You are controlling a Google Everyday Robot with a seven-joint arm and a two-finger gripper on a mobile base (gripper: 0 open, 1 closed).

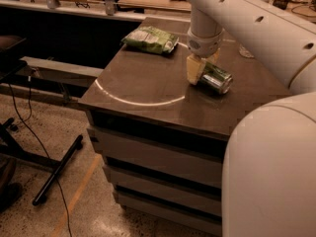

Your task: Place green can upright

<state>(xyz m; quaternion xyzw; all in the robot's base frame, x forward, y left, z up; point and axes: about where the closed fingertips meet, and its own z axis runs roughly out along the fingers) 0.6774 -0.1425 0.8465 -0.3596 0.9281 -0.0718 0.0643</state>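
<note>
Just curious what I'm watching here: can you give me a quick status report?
Gripper low on the table, at one end of the green can. Green can lying on its side, not upright. Snack bag well apart, not in the way.
</note>
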